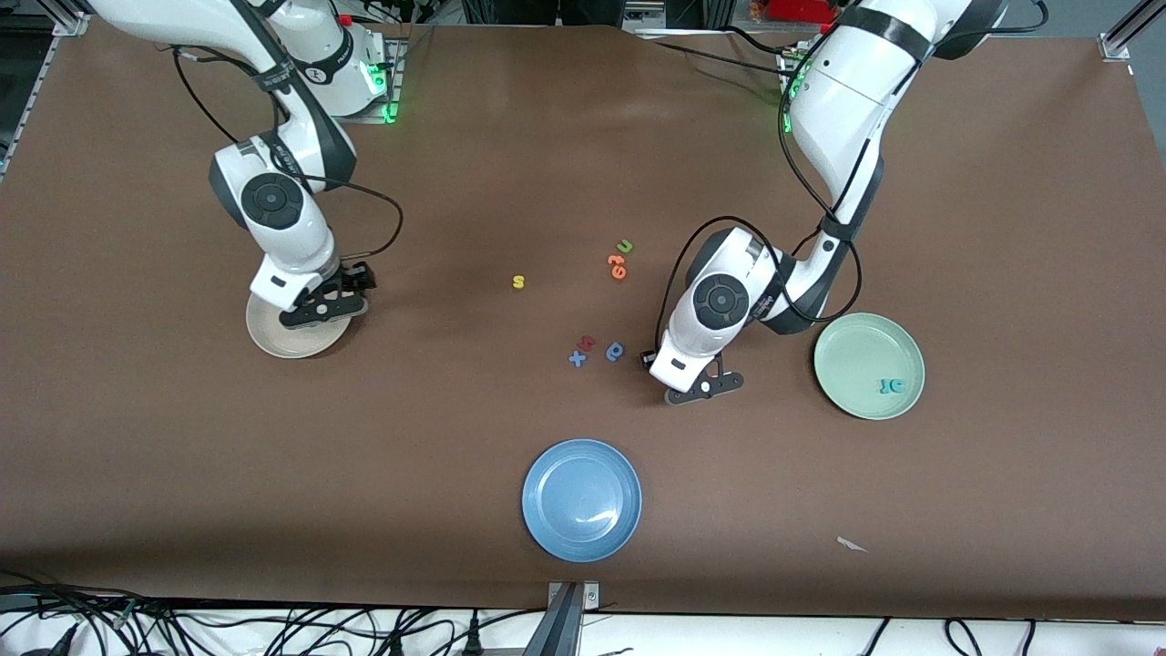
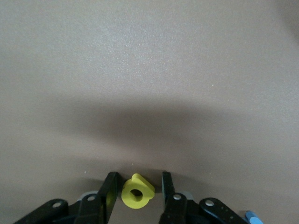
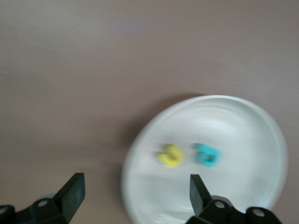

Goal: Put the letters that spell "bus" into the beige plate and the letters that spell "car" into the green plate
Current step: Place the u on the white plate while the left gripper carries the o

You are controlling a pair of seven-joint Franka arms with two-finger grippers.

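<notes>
My left gripper (image 1: 701,387) is down at the table between the blue rounded letter (image 1: 616,352) and the green plate (image 1: 870,364). In the left wrist view its fingers (image 2: 110,191) straddle the yellow a (image 2: 137,192); one touches it, the other stands a little off. The teal c and r (image 1: 890,385) lie in the green plate. My right gripper (image 1: 323,305) hangs open over the beige plate (image 1: 282,342). That plate (image 3: 243,135) holds the yellow u (image 3: 170,156) and the teal b (image 3: 208,155). The yellow s (image 1: 518,281) lies on the table mid-way between the arms.
A blue plate (image 1: 581,499) sits near the front edge. A green u (image 1: 625,245) and orange letters (image 1: 618,265) lie close together. A blue x (image 1: 577,358) and a red letter (image 1: 588,343) lie beside the blue rounded letter.
</notes>
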